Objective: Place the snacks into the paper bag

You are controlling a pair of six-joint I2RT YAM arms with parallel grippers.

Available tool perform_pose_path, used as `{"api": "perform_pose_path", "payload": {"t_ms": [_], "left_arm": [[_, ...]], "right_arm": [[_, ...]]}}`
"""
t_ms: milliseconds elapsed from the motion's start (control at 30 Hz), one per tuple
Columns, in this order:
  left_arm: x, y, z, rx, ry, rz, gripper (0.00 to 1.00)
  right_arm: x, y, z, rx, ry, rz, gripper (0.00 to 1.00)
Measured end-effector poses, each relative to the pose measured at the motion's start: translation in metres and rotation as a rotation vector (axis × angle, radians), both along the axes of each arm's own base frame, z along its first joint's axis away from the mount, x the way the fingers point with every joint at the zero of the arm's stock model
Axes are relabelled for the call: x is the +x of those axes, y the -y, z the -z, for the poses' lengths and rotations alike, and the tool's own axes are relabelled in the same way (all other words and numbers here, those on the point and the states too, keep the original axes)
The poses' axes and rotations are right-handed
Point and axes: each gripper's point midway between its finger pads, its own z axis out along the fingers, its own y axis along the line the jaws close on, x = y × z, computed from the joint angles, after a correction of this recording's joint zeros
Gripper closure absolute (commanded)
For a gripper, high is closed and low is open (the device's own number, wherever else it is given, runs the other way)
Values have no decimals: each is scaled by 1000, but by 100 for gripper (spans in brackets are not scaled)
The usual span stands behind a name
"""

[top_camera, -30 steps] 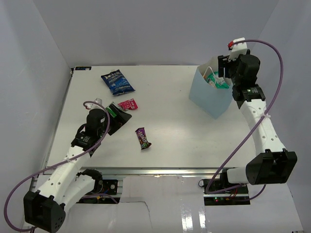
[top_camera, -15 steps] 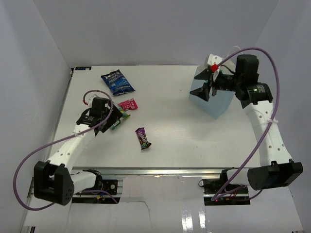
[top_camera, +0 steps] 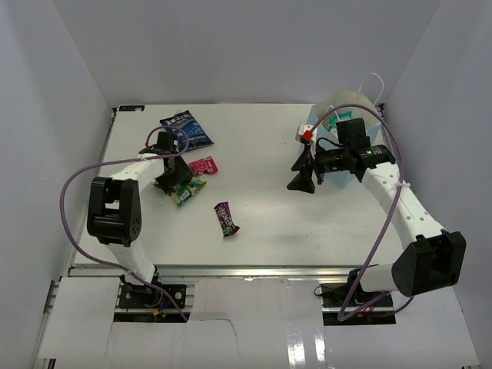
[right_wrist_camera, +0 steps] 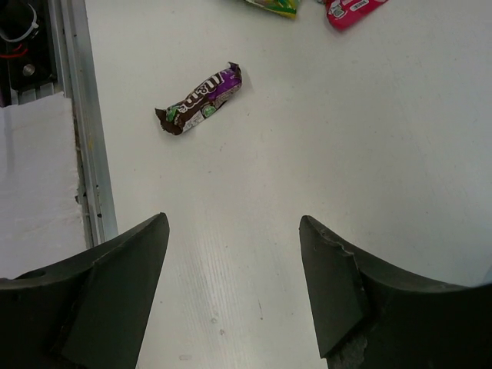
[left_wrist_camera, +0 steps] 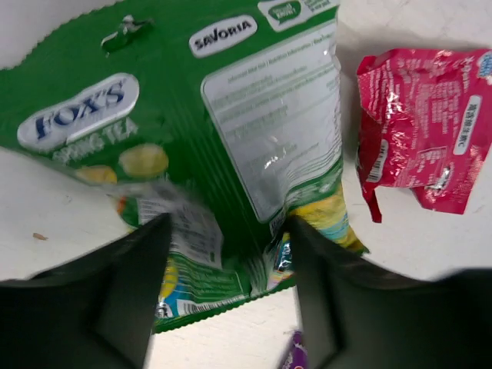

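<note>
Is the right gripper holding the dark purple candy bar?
No, the dark purple candy bar lies on the white table, apart from the open right gripper.

There are four snacks lying on the table point(top_camera: 269, 207). One is a dark blue bag point(top_camera: 184, 129). One is a pink packet point(top_camera: 203, 164). One is a green packet point(top_camera: 187, 191). One is a dark purple candy bar point(top_camera: 226, 219). There is one paper bag point(top_camera: 355, 100). There are two robot arms, one left arm point(top_camera: 127, 171) and one right arm point(top_camera: 405, 209).
</note>
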Motion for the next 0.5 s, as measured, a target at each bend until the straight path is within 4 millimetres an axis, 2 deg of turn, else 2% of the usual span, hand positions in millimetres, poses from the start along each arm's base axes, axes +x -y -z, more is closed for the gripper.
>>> {"api": "perform_pose_path", "payload": {"t_ms": [100,133,167,300,400,500], "left_arm": [[2,2,3,-7,-15,20,51],[3,2,2,-9,-9,25,56],[4,2,0,-11,-6,27,66],[3,2,-11,-11,28,49,86],[-5,2,-17,-22,59,84,93],[-20,13,-26,-77,98,171,94]], "right_arm": [[0,0,3,1,-7,1,26],[-1,0,4,1,-11,1,26],[-1,-1,4,1,-11,0,27],[-5,-3,3,12,-7,-27,26],[-15,-11,3,23,-12,-82,27],[-27,-24,6,27,-28,-140,29]]}}
